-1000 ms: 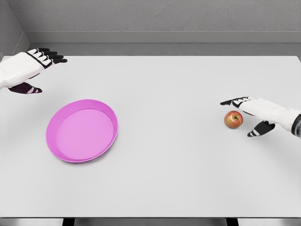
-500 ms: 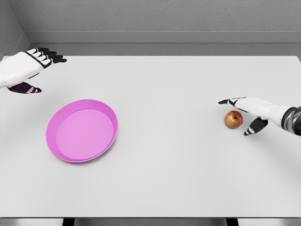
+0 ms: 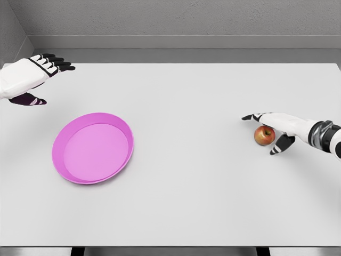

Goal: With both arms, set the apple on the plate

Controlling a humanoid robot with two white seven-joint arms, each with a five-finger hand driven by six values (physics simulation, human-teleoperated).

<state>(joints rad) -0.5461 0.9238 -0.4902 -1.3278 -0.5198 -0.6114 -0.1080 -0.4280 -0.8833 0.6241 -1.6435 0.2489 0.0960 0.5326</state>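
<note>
A small red apple (image 3: 264,135) rests on the white table at the right side. My right hand (image 3: 265,131) reaches in from the right edge and spans the apple, fingers stretched past its far side and thumb low on its near side; the hand is open around it without a closed grasp. The pink plate (image 3: 72,173) lies on the left half of the table, with nothing on it. Far left, my left hand (image 3: 38,80) hovers above the table's back corner, fingers extended and holding nothing.
The white table (image 3: 192,192) runs to a front edge at the bottom of the view. A grey wall rises behind its back edge.
My right hand has slid leftward over the apple, its fingers reaching further past it and the thumb closing in nearer. Apple, plate and left hand have not moved.
</note>
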